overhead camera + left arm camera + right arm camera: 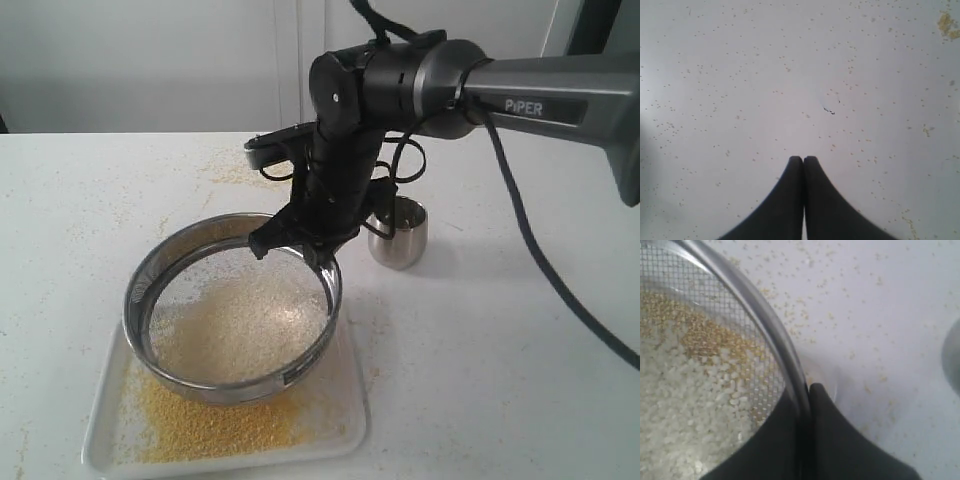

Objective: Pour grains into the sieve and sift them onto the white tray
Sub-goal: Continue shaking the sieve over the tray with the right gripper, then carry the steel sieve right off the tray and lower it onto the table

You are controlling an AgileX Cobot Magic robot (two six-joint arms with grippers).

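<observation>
The right claw was clamped on the far rim of the sieve. The sieve reached out from it, toward the camera, over the white tray. Pale grains lay in the sieve, and yellow ones lay on the tray below. The left claw was closed and empty over the bench, not by the sieve. There was one sieve, one tray and one steel cup.

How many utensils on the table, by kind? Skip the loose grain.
Sieve: 1
White tray: 1
Steel cup: 1
Total: 3
</observation>
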